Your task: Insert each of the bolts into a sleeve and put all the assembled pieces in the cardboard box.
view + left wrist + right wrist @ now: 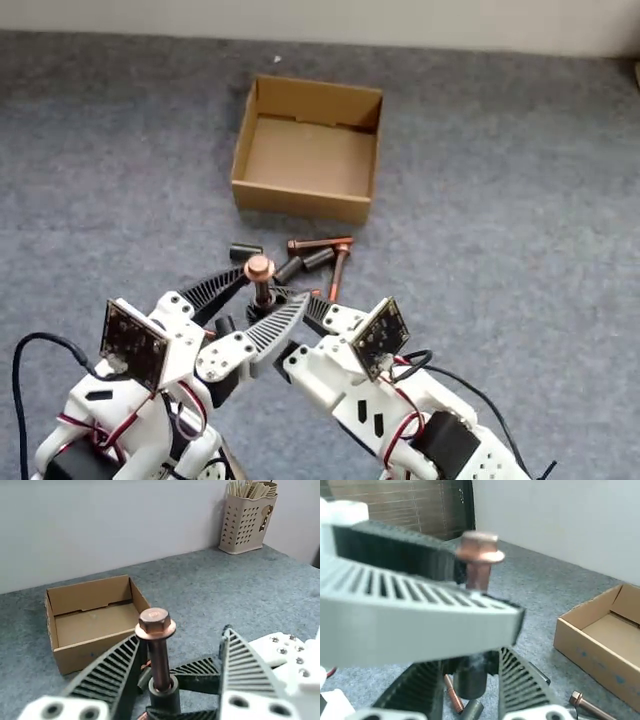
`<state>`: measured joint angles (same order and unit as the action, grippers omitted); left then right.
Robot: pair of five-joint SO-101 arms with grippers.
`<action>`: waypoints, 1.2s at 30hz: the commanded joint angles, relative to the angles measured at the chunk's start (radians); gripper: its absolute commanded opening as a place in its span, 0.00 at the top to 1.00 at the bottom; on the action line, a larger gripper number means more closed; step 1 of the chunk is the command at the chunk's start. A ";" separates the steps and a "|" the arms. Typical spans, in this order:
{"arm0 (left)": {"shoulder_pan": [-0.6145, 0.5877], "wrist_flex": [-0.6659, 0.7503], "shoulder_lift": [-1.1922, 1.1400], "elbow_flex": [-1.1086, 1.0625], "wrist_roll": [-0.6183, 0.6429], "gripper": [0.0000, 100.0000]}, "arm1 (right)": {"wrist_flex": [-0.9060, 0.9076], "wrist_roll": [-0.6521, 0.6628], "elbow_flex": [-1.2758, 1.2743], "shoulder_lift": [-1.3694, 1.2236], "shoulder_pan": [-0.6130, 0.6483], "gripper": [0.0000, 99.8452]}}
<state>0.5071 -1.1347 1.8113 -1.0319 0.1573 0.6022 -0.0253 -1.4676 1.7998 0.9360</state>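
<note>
Assembly point: in the air just over the worktop (pixel 500 250), a little on the arms' side of the cardboard box (pixel 300 203).

Right tool (pixel 470 661): closed on a black sleeve (pixel 162 698), gripping it low with the bore facing up. We read this as the fixture role, keeping the sleeve upright so a shank can drop straight in.

Copper bolt (pixel 159 655): upright, hex head on top, lower end inside the sleeve. Most of the shank shows above the sleeve mouth, so we judge the insertion begun but not seated.

Left tool (pixel 181 637): spread wide and gripping nothing, one finger on each side of the bolt. One finger (pixel 112 667) lies just beside the shank, and we cannot tell whether it touches. The other stands well apart. With the fingers apart the bolt is free to slide. The next move probably calls for a push on the head.

Between the arms and the box, two more bolts (pixel 320 243) lie flat on the worktop, with spare sleeves (pixel 245 251) on their sides near them.

The box stands open side up, and we see no assembled piece in it. We judge the task early, on its first pair.

Risk: only the sleeve bore steadies the bolt, so a tilt of the right tool could tip it out.
</note>
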 commanded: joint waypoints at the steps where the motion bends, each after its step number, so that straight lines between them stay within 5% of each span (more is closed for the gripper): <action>1: -0.025 0.000 0.010 0.005 -0.028 0.73 | -0.025 -0.008 0.008 0.013 -0.018 0.99; 14: -0.035 -0.071 0.010 0.018 -0.135 0.73 | -0.025 -0.009 0.007 0.013 -0.042 0.99; 20: -0.162 -0.064 0.010 0.018 -0.189 0.73 | -0.025 -0.009 0.008 0.013 -0.058 0.99; 28: -0.200 -0.077 0.012 0.025 -0.132 0.73 | -0.027 -0.009 0.008 0.002 -0.114 0.99; 36: -0.476 -0.092 0.013 0.004 -0.083 0.79 | -0.260 -0.008 0.022 -0.199 -0.315 1.00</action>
<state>0.1726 -1.2252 1.8174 -1.0319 0.0499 0.4580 -0.0253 -1.4691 1.7246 0.6674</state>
